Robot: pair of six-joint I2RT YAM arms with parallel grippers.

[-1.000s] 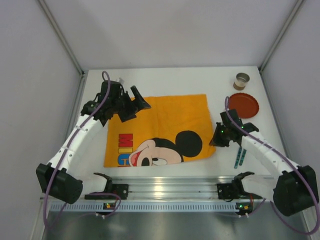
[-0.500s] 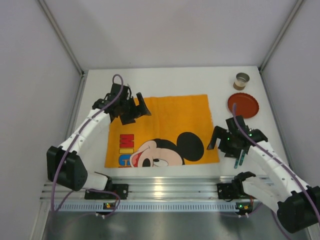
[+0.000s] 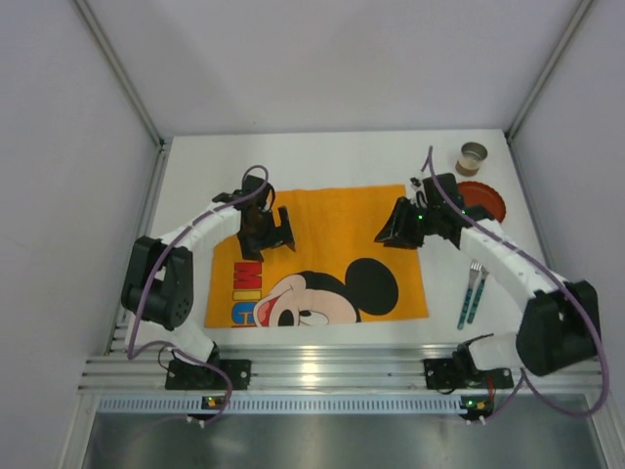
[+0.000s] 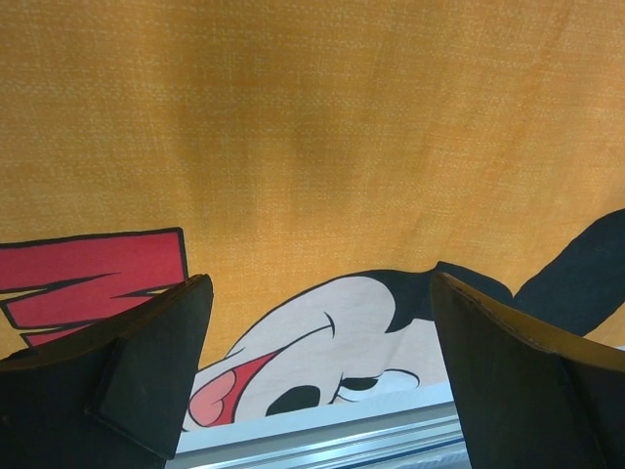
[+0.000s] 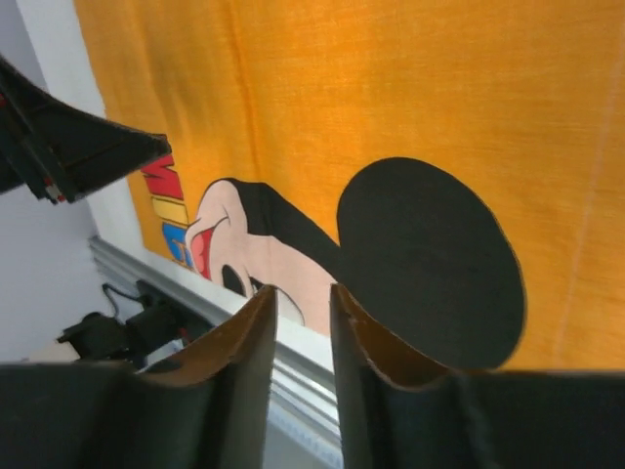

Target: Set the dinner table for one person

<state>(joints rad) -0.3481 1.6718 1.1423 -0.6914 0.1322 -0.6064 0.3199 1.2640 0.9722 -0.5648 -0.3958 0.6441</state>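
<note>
The table (image 3: 322,156) is rigid and fixed, nothing to grip; it lies under everything. The mat (image 3: 332,220) on it looks light and limp, best pinched at an edge. Both arms reach over the mat: left tool (image 4: 319,283) spread wide, right tool (image 5: 303,293) narrowly parted, both empty.

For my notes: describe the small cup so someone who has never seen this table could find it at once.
On the white dinner table, look to the far right corner, beyond the orange Mickey Mouse placemat. There, just behind the flat red plate, stands the cup: the only small upright cylinder, tan outside and grey inside.
</note>
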